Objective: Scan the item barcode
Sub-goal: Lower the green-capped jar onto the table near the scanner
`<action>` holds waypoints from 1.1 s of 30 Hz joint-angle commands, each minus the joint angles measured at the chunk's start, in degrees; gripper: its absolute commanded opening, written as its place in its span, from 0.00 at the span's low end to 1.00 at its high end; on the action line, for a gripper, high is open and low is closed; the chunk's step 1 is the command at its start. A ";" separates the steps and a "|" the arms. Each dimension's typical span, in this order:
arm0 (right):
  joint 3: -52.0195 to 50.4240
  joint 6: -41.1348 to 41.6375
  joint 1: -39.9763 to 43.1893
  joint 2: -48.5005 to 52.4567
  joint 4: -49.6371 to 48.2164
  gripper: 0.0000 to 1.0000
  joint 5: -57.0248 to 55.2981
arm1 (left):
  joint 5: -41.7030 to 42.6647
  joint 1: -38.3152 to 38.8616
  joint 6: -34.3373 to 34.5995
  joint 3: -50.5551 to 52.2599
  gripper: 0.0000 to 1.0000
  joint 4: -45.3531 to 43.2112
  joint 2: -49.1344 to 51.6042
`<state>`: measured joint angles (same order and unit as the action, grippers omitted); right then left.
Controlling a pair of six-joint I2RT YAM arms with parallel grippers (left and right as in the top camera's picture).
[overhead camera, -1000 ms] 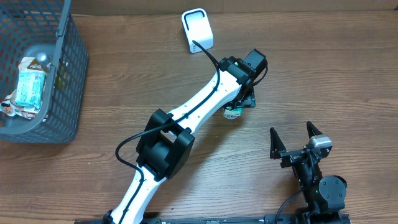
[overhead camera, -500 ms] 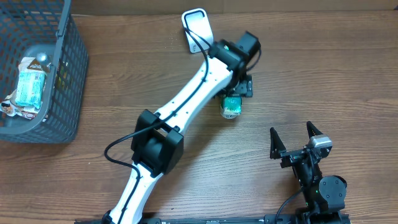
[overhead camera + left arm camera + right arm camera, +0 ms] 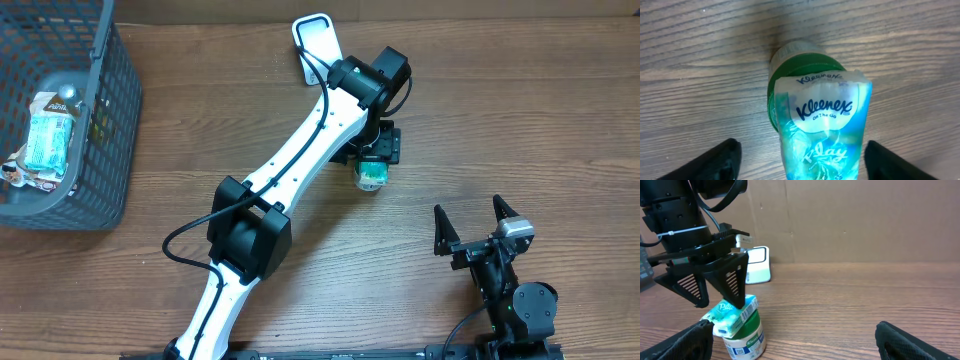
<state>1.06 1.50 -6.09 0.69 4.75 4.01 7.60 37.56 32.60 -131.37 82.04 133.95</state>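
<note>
Left wrist view: the tissue pack lies between the fingers of your left hand, which stand apart on either side of it, open and not gripping. The pack rests tilted on a round green-topped tub standing on the wooden surface; I cannot tell whether pack and tub are one item.

Step, as judged: the grasp; nothing is lifted and no scan is done.

Next move, as judged: close on the pack squarely; it looks soft and may crumple or slide off the tub. Then lift it and turn the barcode toward the white scanner, which is near, just beyond the arm.

Your right hand sits well apart near the front edge, fingers spread wide and holding nothing.

Writing: "Kleenex", "On The Go" and "play" on the pack; "Kleenex" again on the tub wall. A small printed patch low on the tub may be the barcode; it is too small to read.
</note>
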 commanded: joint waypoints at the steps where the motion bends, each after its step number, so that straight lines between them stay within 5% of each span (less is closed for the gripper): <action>1: -0.61 -0.07 -0.28 -0.52 -0.15 1.00 -0.76 | 0.83 0.09 -0.92 -1.01 0.77 0.46 -1.29; 6: -0.61 -0.07 -0.28 -0.52 -0.15 1.00 -0.76 | 0.81 0.26 -0.92 -1.01 0.75 0.63 -1.22; 10: -0.61 -0.07 -0.28 -0.52 -0.15 1.00 -0.76 | 0.79 0.35 -0.90 -1.01 0.59 0.61 -1.20; 15: -0.61 -0.07 -0.28 -0.52 -0.15 1.00 -0.76 | 0.74 0.26 -0.92 -1.01 0.58 0.72 -1.20; 20: -0.61 -0.07 -0.28 -0.52 -0.15 1.00 -0.76 | 0.61 0.35 -0.83 -0.92 0.47 0.68 -1.09; 27: -0.61 -0.07 -0.28 -0.52 -0.15 1.00 -0.76 | -0.68 0.33 0.66 2.25 0.45 -0.48 -1.09; 33: -0.61 -0.07 -0.28 -0.52 -0.15 1.00 -0.76 | -0.61 0.24 0.61 4.61 0.17 -1.90 -1.09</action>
<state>1.06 1.50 -6.11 0.69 4.75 4.01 8.21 37.56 32.91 -128.16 79.79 133.80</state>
